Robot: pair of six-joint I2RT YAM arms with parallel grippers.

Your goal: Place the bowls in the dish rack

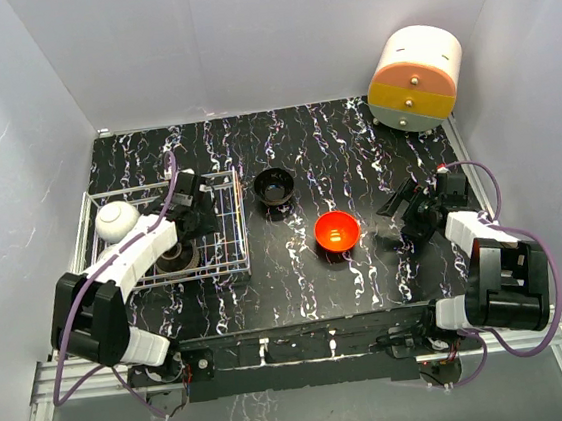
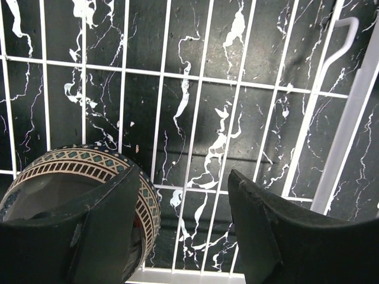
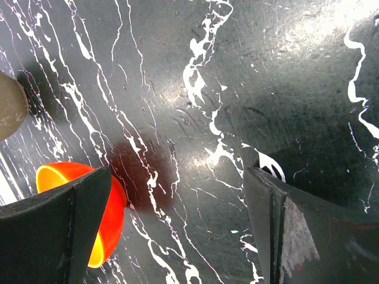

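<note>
The white wire dish rack [image 1: 229, 266] stands at the left of the table. In it a white bowl [image 1: 116, 221] lies upside down, and a dark brownish bowl [image 1: 178, 259] shows partly under my left arm. My left gripper [image 1: 198, 205] is inside the rack, open [image 2: 183, 174]; a patterned bowl [image 2: 89, 163] sits right against its left finger, and only the rack's wires lie between the fingers. A black bowl [image 1: 275, 186] and a red-orange bowl [image 1: 336, 231] stand on the table. My right gripper [image 1: 407, 212] is open [image 3: 177, 171] over bare table, with the red-orange bowl [image 3: 59, 171] just behind its left finger.
A round cream-and-orange drawer cabinet [image 1: 414, 78] stands at the back right corner. White walls close the table on three sides. The rack's raised side wire [image 2: 349, 118] runs close to the right of my left gripper.
</note>
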